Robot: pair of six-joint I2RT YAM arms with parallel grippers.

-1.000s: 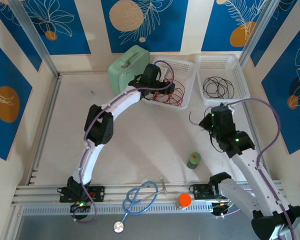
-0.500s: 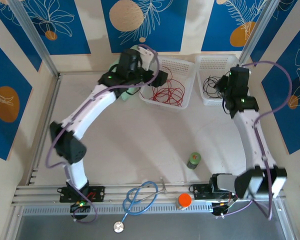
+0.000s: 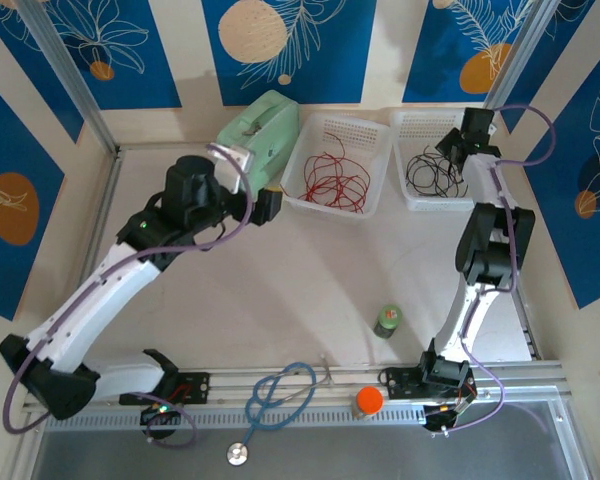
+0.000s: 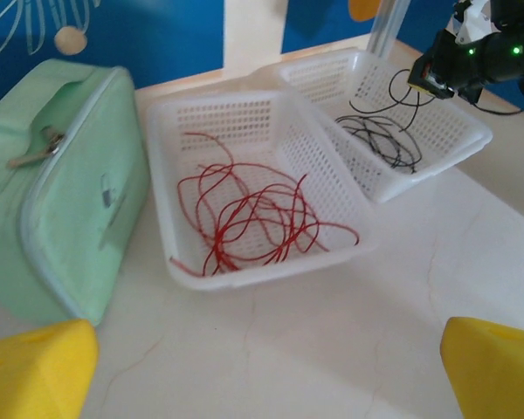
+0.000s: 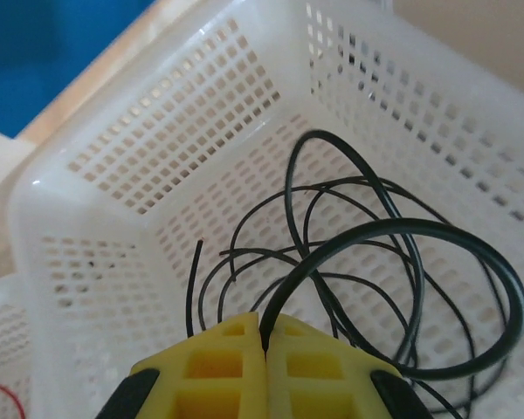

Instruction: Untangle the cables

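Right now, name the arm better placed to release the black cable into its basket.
Right. The right gripper is shut on the black cable, over the right basket. The left gripper is open, holding nothing, short of the left basket with the red cable.

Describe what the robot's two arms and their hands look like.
The left arm and right arm are white shells with black joints and small green lights; a purple cord loops along each. The left hand and right hand are black with blocky yellow fingers, the right's moulded in a square grid.
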